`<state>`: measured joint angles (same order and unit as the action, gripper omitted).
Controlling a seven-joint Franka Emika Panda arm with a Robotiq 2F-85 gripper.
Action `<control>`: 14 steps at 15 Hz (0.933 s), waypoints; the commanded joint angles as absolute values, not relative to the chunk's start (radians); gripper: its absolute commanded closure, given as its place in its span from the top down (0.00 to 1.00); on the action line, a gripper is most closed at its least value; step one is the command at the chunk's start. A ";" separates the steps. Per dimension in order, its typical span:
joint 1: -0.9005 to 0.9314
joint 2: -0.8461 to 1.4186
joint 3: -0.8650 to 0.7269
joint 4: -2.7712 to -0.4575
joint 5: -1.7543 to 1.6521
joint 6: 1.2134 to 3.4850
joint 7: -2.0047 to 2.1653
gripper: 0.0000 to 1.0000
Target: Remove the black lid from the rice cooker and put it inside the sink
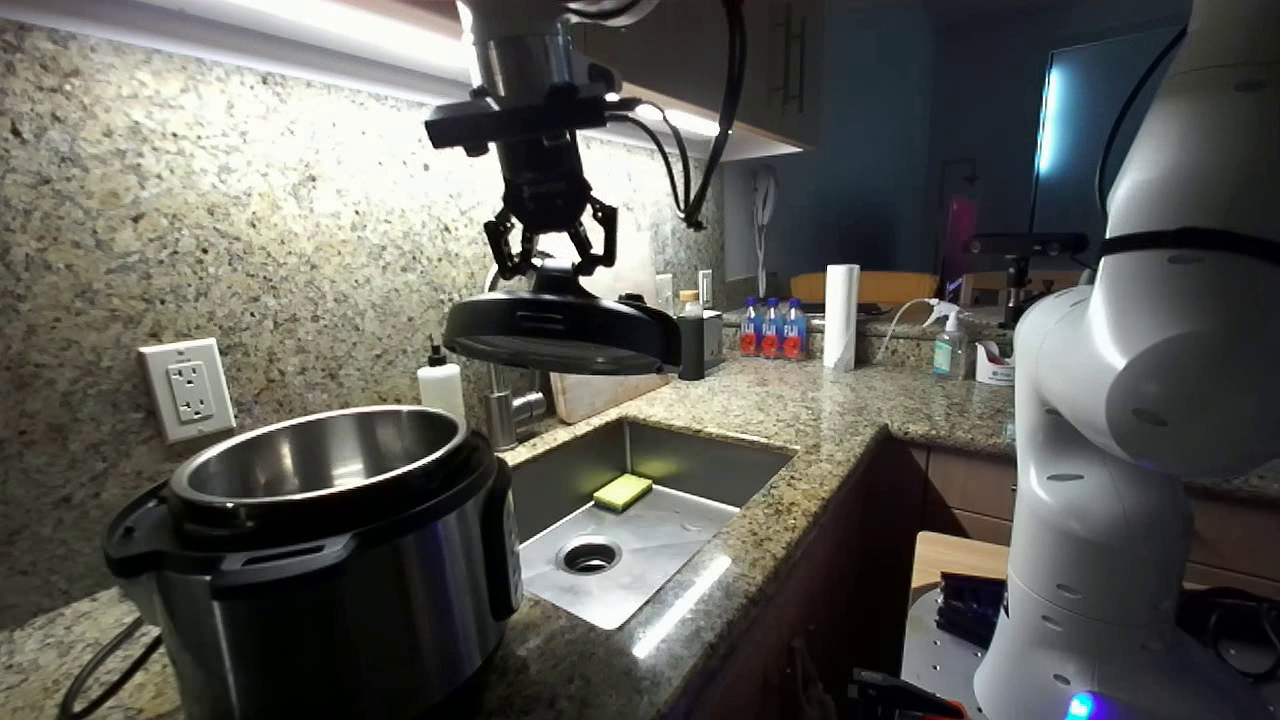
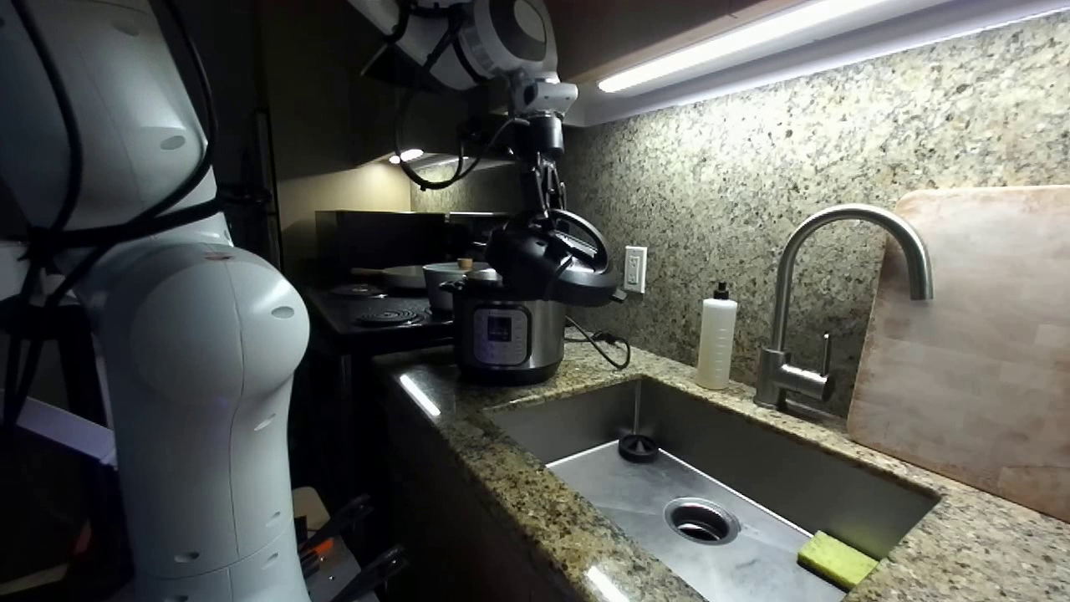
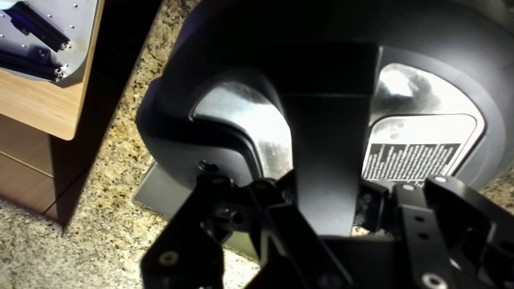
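In an exterior view, a black lid (image 1: 560,338) is held aloft, slightly tilted, its handle (image 1: 560,284) gripped between the jaws of a robot arm (image 1: 1110,380). It is suspended higher than a rice cooker (image 1: 340,620) and apart from it; the cooker is set on a granite surface (image 1: 795,500), its steel inner pot (image 1: 320,455) exposed, beside a sink (image 1: 710,465) with a yellow sponge (image 1: 622,492) and a round drain (image 1: 588,557).

In an exterior view, the cooker's top is partly hidden by the lid. A curved faucet (image 2: 782,318), a white bottle (image 2: 716,343) and a cutting board (image 2: 961,359) are lined up behind the sink, where a small round black piece (image 2: 638,448) is seen in a corner.

In the wrist view, the handle is flanked by the jaws, one on each side. Shiny metal panels (image 3: 253,112) and a label (image 3: 409,160), too blurred to read, are shown on the lid.
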<state>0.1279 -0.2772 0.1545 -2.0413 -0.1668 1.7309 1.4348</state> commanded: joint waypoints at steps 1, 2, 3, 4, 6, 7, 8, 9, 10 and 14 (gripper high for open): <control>0.087 -0.358 0.147 -2.122 -0.143 1.742 1.435 0.04; 0.080 -0.363 0.144 -2.137 -0.144 1.743 1.434 0.03; 0.073 -0.367 0.140 -2.153 -0.142 1.750 1.433 0.04; 0.067 -0.366 0.134 -2.164 -0.141 1.752 1.430 0.03; 0.057 -0.359 0.126 -2.183 -0.135 1.762 1.426 0.03; 0.053 -0.351 0.124 -2.191 -0.132 1.767 1.426 0.03; 0.051 -0.346 0.123 -2.197 -0.131 1.772 1.426 0.03; 0.048 -0.341 0.122 -2.203 -0.129 1.776 1.427 0.03; 0.047 -0.334 0.121 -2.208 -0.130 1.781 1.426 0.03; 0.043 -0.304 0.117 -2.211 -0.138 1.795 1.430 0.03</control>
